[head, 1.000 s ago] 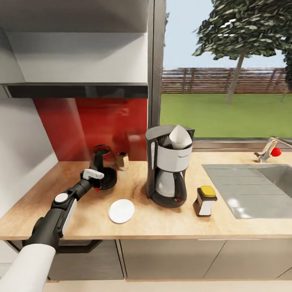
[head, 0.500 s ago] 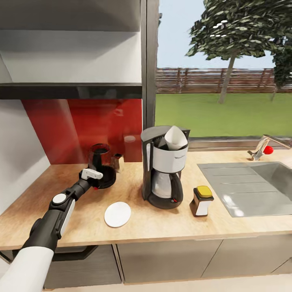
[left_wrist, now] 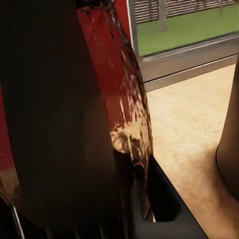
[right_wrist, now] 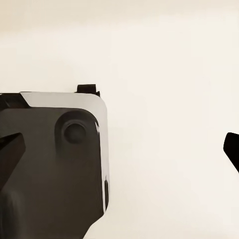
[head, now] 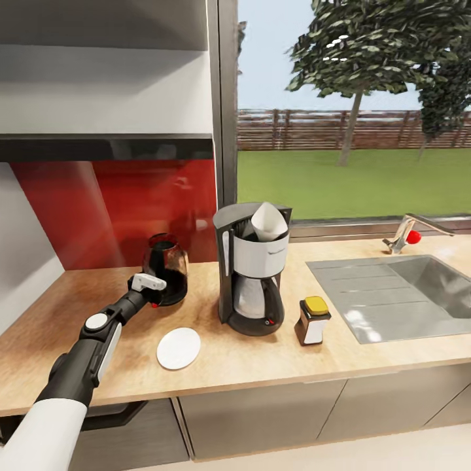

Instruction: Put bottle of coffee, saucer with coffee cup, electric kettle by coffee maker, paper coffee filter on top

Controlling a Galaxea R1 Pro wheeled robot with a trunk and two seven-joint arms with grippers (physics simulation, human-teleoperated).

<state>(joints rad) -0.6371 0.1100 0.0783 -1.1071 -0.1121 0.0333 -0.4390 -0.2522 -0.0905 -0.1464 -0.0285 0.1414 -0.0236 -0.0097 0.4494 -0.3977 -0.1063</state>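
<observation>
Counter [head: 366,360]: a wooden worktop under a window, carrying the station items and a sink [head: 418,288].

Coffee maker [head: 252,268]: being kept upright mid-counter. A white paper coffee filter [head: 268,221] is being held in its top.

Bottle of coffee [head: 313,320]: yellow-capped, being kept just beside the coffee maker, on the sink side.

Saucer [head: 178,347]: white, lying bare in front of the coffee maker on the other side. No cup is being carried on it, and no cup can be identified.

Electric kettle [head: 165,269]: dark and glossy, standing near the red backsplash, apart from the coffee maker. In the left wrist view its body [left_wrist: 74,114] is being seen very close.

Left pincer [head: 152,288]: being held at the kettle's near side. Whether its fingers are apart or clamped on the kettle cannot be told.

Right pincer: its fingers are being seen spread apart against a pale surface, nothing between them.

Step in hand, as judged: the kettle is being handled. Next move, as judged: a firm grip is being called for, then a shift toward the coffee maker, clear of the saucer. The cup step is being left undone.
</observation>
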